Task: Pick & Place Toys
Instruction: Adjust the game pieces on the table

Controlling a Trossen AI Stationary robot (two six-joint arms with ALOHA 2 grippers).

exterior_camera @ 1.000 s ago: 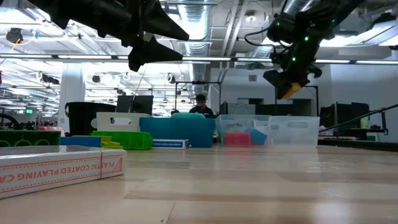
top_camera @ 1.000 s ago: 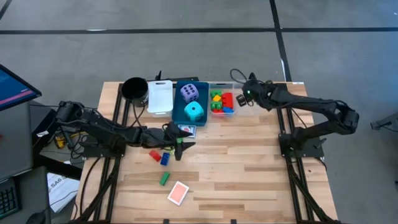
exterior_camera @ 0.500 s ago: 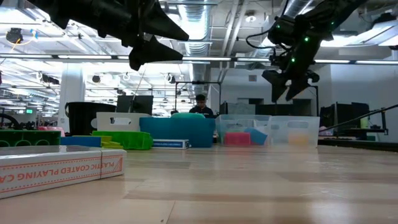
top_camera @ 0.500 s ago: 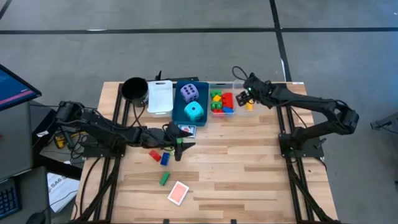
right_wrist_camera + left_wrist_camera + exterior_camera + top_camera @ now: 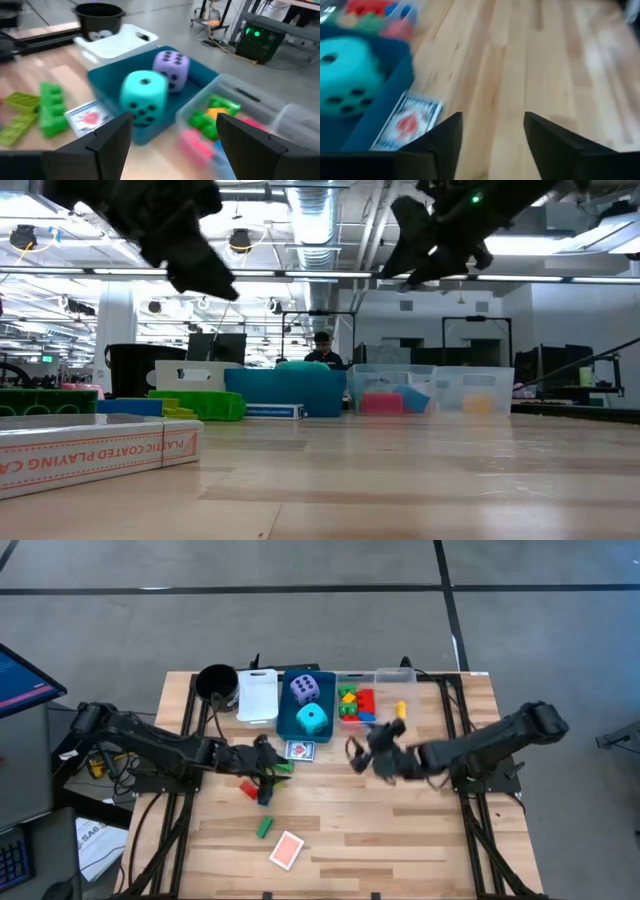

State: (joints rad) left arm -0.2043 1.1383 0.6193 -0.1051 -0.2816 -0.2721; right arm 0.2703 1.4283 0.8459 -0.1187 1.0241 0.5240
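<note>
**Status: both arms over mid-desk, nothing gripped**

Currently the left jaws are hanging released, with only bare desk (image 5: 400,830) showing in the gap between them. They are hovering left of centre, just above the red brick (image 5: 248,788) and blue brick (image 5: 265,796), and are not holding either.

The right jaws are also standing released and empty. They are hovering right of centre, just near of the clear bin (image 5: 380,675).

Toy positions:
- The purple die (image 5: 305,690) and cyan die (image 5: 312,719) are sitting together in the blue bin (image 5: 285,725), purple on the far side.
- One blue-bordered card (image 5: 299,750) pack is lying flat on the desk, against the blue bin's near wall.
- Mixed bricks (image 5: 352,705) are filling the clear bin's left compartment; a lone yellow brick (image 5: 401,708) is lying in its right one.
- A green brick (image 5: 264,828) is lying loose, near of the red and blue pair.
- Another card pack (image 5: 287,851) is lying at the desk's near edge.

The black cup (image 5: 215,683) and white bin (image 5: 258,695) are standing at the far left, next to the blue bin.
</note>
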